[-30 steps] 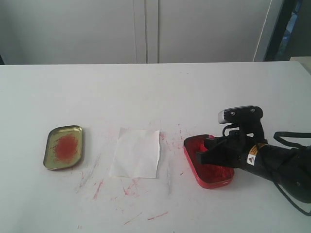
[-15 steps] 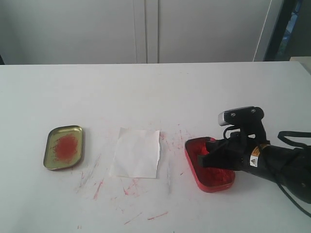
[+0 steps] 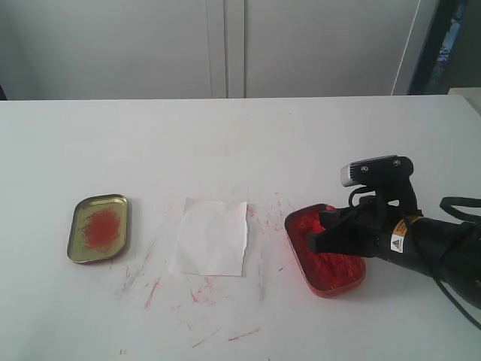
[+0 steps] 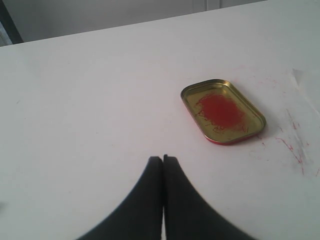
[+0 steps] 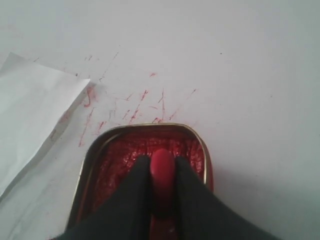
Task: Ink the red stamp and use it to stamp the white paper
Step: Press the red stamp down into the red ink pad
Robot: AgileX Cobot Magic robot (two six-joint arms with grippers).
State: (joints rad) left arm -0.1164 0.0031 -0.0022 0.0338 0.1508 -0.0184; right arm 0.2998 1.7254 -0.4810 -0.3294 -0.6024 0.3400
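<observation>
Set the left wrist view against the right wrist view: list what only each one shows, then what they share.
Only the left wrist view shows the gold tin with a red smear, and the left gripper, shut on nothing. Only the right wrist view shows the red stamp, gripped by the right gripper within the rim of the red ink tin. Both show the white table marked with red ink streaks.

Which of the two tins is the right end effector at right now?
The red ink-filled tin, right of the white paper; the right end effector holds the red stamp there. The gold tin sits far left.
</observation>
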